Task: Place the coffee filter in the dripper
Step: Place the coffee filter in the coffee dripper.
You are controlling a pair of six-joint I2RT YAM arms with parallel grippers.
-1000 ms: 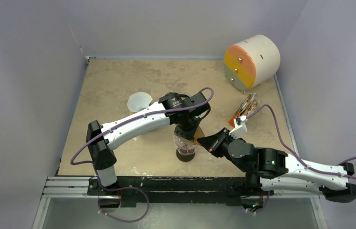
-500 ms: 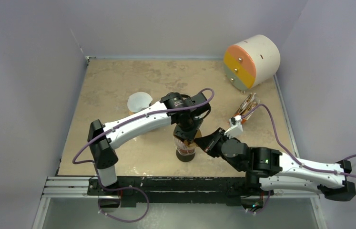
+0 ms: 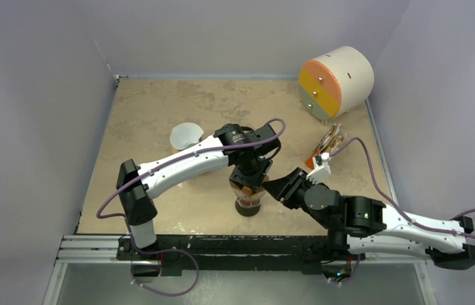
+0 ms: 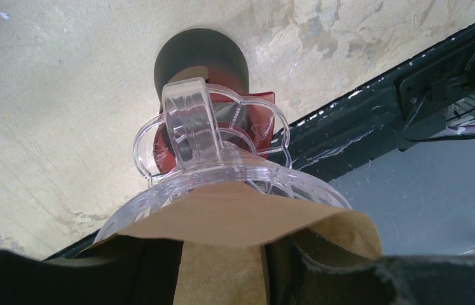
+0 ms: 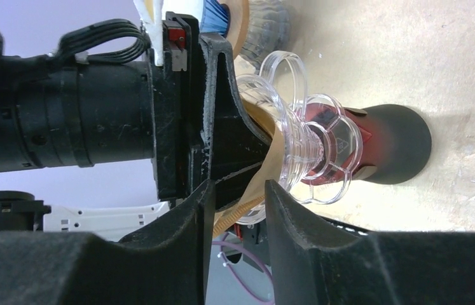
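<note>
The brown paper coffee filter (image 4: 234, 216) lies in a clear ribbed plastic funnel (image 4: 222, 171) with a loop handle, which stands on a red and black cup (image 3: 248, 204). My left gripper (image 4: 222, 254) points down into the filter, its fingers spread apart with paper showing between them. From the right, my right gripper (image 5: 234, 190) is open, and the filter's crimped edge (image 5: 241, 213) passes loosely through its gap. A sliver of the deep-blue dripper (image 5: 219, 16) shows beyond the left gripper, on a tan ring (image 5: 241, 25); from above, a pale round (image 3: 185, 135) stands there.
A drum-shaped box (image 3: 336, 79) with orange, yellow and grey-green faces stands at the back right. A small bundle of packets (image 3: 329, 143) lies in front of it. The black front rail (image 3: 222, 244) runs just in front of the cup. Walls close in the table on three sides.
Both grippers have opened. The right one, earlier shut at the filter's rim, pushed in toward the cup and has drawn back slightly. The left gripper sits a little lower over the funnel.
</note>
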